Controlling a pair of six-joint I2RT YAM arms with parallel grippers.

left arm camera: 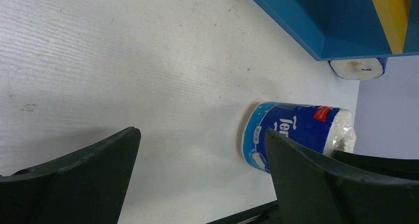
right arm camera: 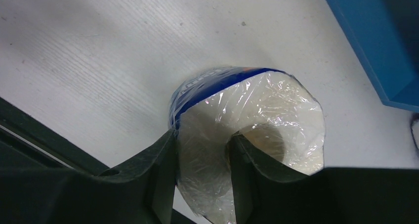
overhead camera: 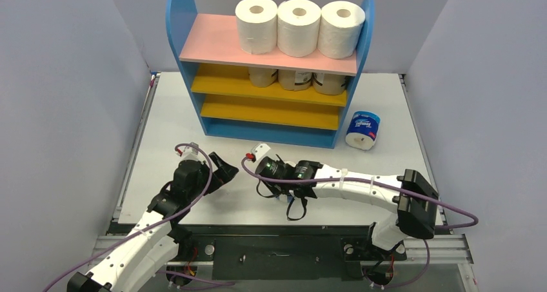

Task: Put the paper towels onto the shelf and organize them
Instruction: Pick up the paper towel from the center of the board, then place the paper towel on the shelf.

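Six paper towels sit on the shelf: three white rolls on top, three tan rolls one board down. One blue roll waits beside the shelf's right end. The right gripper pinches the other blue roll's wall in front of the shelf, and the left gripper gapes empty.

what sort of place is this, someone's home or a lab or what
Most likely a robotics lab test cell: plain grey partition walls box in a white table, two robot arms are bolted to a rail at its near edge, and a toy-coloured shelf holds paper towel rolls as props.
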